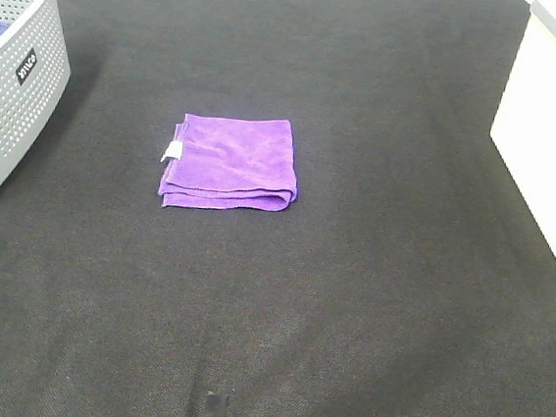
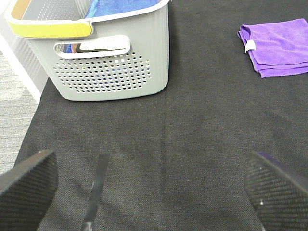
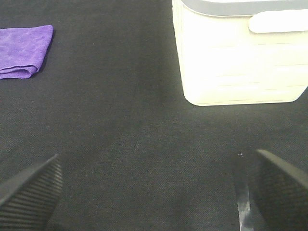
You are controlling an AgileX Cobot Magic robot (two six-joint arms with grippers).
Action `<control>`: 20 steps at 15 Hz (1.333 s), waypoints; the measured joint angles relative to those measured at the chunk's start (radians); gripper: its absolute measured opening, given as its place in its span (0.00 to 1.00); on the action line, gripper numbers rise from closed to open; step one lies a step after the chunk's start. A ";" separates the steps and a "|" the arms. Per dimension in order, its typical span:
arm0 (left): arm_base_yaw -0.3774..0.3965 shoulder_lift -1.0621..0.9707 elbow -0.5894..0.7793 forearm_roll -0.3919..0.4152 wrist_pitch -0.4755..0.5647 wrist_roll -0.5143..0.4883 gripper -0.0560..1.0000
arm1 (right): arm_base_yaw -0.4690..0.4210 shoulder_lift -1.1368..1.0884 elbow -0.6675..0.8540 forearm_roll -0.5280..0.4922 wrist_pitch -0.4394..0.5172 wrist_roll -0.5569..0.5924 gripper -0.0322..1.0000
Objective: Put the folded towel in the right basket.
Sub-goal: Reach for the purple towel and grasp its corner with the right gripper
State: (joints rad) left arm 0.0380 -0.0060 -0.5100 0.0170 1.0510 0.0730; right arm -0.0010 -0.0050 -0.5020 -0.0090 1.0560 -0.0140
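A folded purple towel (image 1: 230, 162) with a small white tag lies flat on the black table, left of centre. It also shows in the left wrist view (image 2: 279, 45) and in the right wrist view (image 3: 24, 50). The right basket (image 1: 552, 126) is white and stands at the right edge; the right wrist view shows its wall (image 3: 238, 60). My left gripper (image 2: 154, 192) is open and empty, well short of the towel. My right gripper (image 3: 154, 192) is open and empty, between towel and white basket. Neither arm shows in the exterior view.
A grey perforated basket (image 1: 10, 74) stands at the left edge, holding a blue cloth (image 2: 120, 7). The black mat (image 1: 348, 304) covers the table. The table's left edge and grey floor (image 2: 14, 120) show in the left wrist view.
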 joint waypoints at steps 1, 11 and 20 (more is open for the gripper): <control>0.000 0.000 0.000 0.000 0.000 0.000 0.99 | 0.000 0.000 0.000 0.000 0.000 0.000 0.96; 0.000 0.000 0.000 0.000 0.000 0.000 0.99 | 0.000 0.000 0.000 0.000 0.000 0.000 0.96; 0.000 0.000 0.000 0.000 0.000 0.000 0.99 | 0.000 0.000 0.000 0.000 0.000 0.000 0.96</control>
State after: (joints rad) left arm 0.0380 -0.0060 -0.5100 0.0170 1.0510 0.0730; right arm -0.0010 -0.0050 -0.5020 -0.0090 1.0560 -0.0140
